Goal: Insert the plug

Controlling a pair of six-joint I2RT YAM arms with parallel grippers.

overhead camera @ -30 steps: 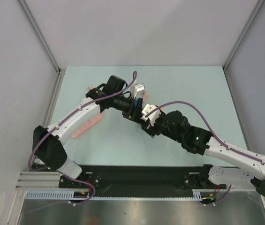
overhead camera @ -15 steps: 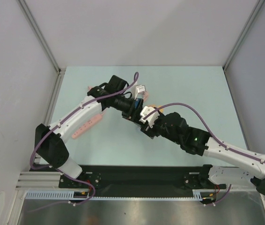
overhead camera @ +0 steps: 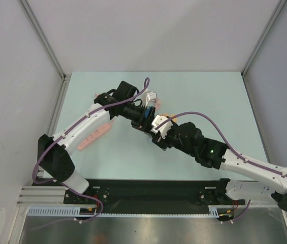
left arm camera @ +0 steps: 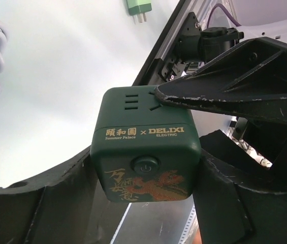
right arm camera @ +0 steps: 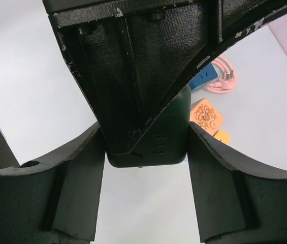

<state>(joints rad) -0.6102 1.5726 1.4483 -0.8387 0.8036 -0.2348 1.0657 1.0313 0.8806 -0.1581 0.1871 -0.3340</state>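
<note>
Plug cube [left arm camera: 143,134], clamped between both left gripper [left arm camera: 146,165] and right gripper [right arm camera: 146,145], has drifted slightly leftward over the last second; the handover appears unfinished and insertion not begun.

- The gap between the left gripper's [left arm camera: 146,168] fingers is filled by the green socket cube [left arm camera: 146,152], which is also straddled by the right gripper [right arm camera: 146,147].
- Beyond it, a pink coiled cable [right arm camera: 223,76] and an orange block [right arm camera: 206,116] lie on the table.
- Open tabletop [overhead camera: 224,101] is left at the far right.
</note>
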